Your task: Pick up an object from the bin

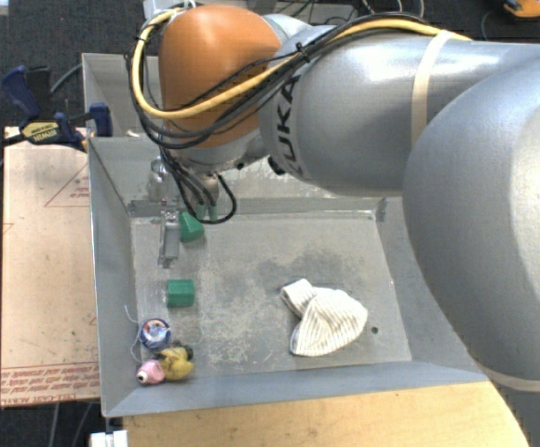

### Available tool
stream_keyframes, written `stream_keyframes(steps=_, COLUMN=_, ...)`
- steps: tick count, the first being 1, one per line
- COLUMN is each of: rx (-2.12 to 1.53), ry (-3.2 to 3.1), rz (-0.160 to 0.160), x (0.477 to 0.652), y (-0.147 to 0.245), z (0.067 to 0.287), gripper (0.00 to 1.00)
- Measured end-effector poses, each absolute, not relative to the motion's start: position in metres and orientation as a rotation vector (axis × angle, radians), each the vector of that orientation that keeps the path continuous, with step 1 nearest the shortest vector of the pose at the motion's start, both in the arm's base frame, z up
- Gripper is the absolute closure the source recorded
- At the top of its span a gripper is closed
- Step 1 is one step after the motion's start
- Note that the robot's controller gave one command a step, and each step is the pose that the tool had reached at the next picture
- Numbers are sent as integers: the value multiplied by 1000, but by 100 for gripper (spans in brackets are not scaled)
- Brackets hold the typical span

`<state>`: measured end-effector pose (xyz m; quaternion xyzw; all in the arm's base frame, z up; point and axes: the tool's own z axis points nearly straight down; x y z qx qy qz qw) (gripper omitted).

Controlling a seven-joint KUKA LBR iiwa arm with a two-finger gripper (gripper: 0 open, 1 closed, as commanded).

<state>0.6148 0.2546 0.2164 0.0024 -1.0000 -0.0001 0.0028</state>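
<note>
Green block (192, 228), the farther one, beside fingers (168, 242).

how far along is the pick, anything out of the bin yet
Nothing looks lifted out yet. In hand: the gripper hangs low at the bin's far left beside a small green block; whether it grips it I cannot tell. Left: grasp and lift. Another green block, a white knitted sock and small toys lie untouched.
</note>
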Motion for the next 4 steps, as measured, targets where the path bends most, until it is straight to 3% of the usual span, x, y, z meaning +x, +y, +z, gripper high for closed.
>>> stream_keyframes(steps=1, rx=-1, ry=-3143, rz=-2, x=616, y=253, z=222, gripper=0)
stream_keyframes(steps=2, rx=-276, ry=-3127, rz=-3, x=558, y=253, z=91, gripper=0)
stream_keyframes(steps=3, rx=30, ry=-3152, rz=-8, x=565, y=249, z=152, gripper=0)
stream_keyframes(steps=4, rx=-363, ry=-3116, rz=-3, x=554, y=217, z=99, gripper=0)
